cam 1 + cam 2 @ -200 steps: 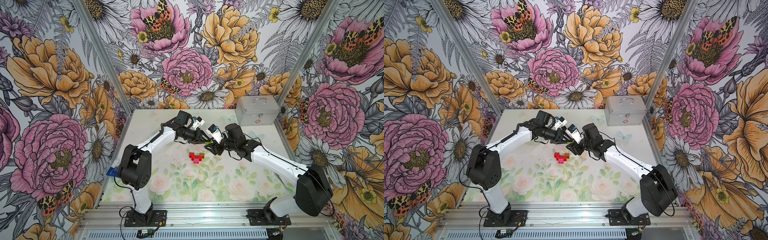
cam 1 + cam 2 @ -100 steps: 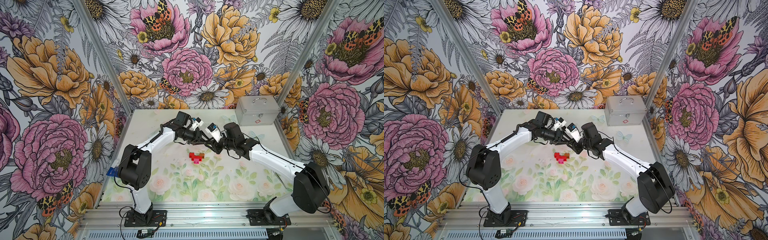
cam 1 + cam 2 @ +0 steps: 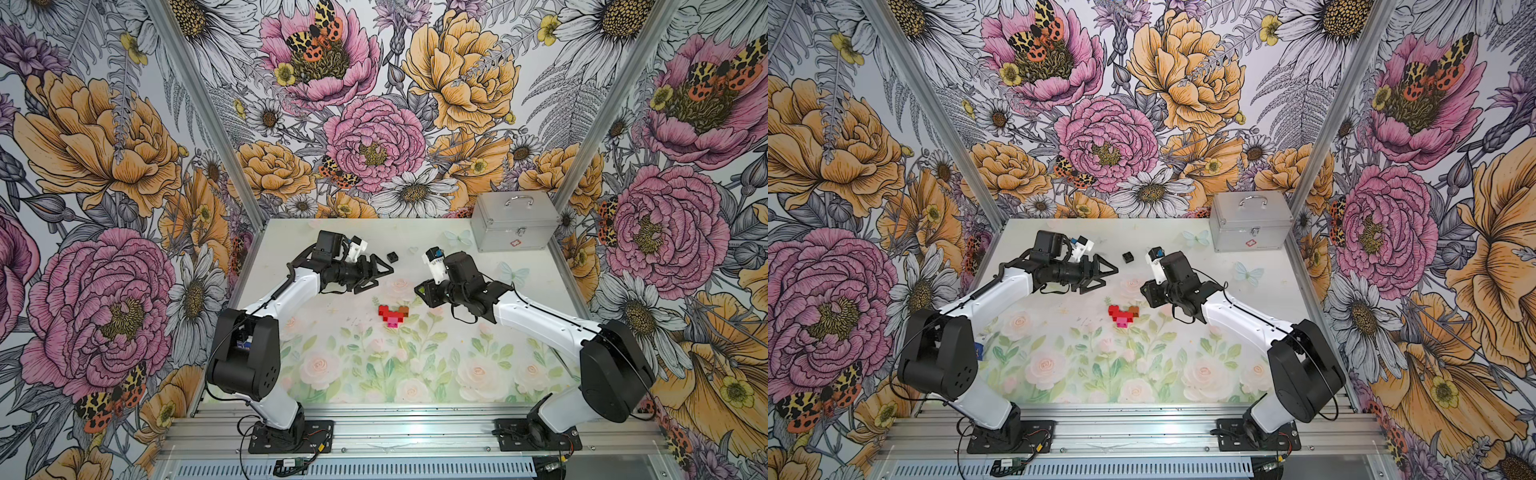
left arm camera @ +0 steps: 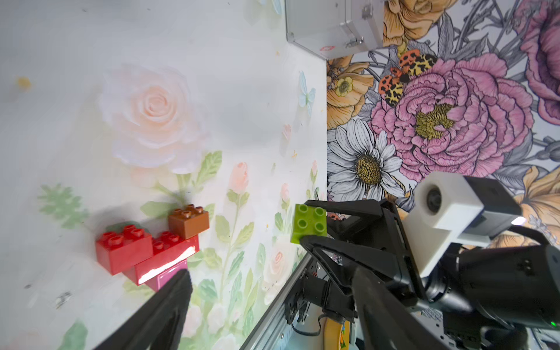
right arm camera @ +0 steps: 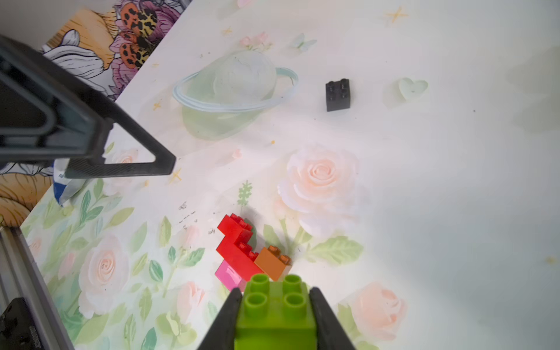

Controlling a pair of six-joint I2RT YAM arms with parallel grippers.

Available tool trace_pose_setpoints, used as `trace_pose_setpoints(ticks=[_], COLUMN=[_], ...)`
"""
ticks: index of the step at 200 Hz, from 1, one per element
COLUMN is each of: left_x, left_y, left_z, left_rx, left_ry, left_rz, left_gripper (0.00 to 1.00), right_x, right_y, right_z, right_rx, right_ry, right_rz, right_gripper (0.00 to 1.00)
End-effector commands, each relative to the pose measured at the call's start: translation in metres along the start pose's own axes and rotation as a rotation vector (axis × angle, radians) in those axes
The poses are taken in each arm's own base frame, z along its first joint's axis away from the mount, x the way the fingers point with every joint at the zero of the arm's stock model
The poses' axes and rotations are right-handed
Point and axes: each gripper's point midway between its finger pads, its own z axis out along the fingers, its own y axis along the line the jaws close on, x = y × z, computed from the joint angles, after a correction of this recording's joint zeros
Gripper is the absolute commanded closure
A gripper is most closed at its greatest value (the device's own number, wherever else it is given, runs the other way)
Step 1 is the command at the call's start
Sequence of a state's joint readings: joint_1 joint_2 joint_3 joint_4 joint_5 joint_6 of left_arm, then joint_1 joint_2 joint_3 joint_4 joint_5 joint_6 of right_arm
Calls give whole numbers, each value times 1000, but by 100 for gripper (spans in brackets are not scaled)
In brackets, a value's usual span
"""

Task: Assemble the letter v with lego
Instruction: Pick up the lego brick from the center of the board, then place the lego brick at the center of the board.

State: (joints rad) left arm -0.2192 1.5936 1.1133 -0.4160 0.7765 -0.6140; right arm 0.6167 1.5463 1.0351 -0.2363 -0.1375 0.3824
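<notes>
A robotics lab test cell. Flower-printed wall panels [image 3: 374, 137] close in the pale rose-printed tabletop [image 3: 415, 374] at 9, 12 and 3 o'clock, held by bare aluminium corner posts [image 3: 210, 116]. At 6 o'clock a slotted aluminium rail [image 3: 415, 432] carries the white-and-black left arm [image 3: 286, 295] and right arm [image 3: 540, 324], cabled and bolted down. A white boxed camera [image 4: 448, 209] rides on a wrist. A silver metal case [image 3: 515, 228] sits at 1 o'clock; red, pink and brown studded plastic bricks [image 3: 392, 316] lie at centre.
</notes>
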Motion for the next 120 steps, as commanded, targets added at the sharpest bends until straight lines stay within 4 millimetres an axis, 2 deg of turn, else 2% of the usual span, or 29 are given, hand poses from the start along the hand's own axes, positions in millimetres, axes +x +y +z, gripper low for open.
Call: trace_pose_setpoints(ticks=[1, 16, 34, 62, 89, 120], left_x=[-9, 1, 12, 24, 32, 37], left_y=[52, 80, 100, 112, 119, 122], left_z=[-17, -20, -19, -13, -9, -3], left_rx=[-158, -239, -316, -396, -437, -461], left_ry=[-145, -168, -175, -164, -143, -119], left_rz=[-123, -167, -184, -162, -146, -126], left_gripper=[13, 13, 13, 16, 18, 20], right_x=[13, 18, 26, 30, 25, 31], right_y=[-25, -25, -26, -26, -26, -28], right_z=[16, 26, 43, 64, 73, 87], right_rx=[212, 274, 343, 398, 463, 488], right_ry=[48, 90, 147, 196, 191, 218], right_rz=[152, 176, 201, 239, 235, 248], right_gripper=[80, 79, 79, 81, 82, 81])
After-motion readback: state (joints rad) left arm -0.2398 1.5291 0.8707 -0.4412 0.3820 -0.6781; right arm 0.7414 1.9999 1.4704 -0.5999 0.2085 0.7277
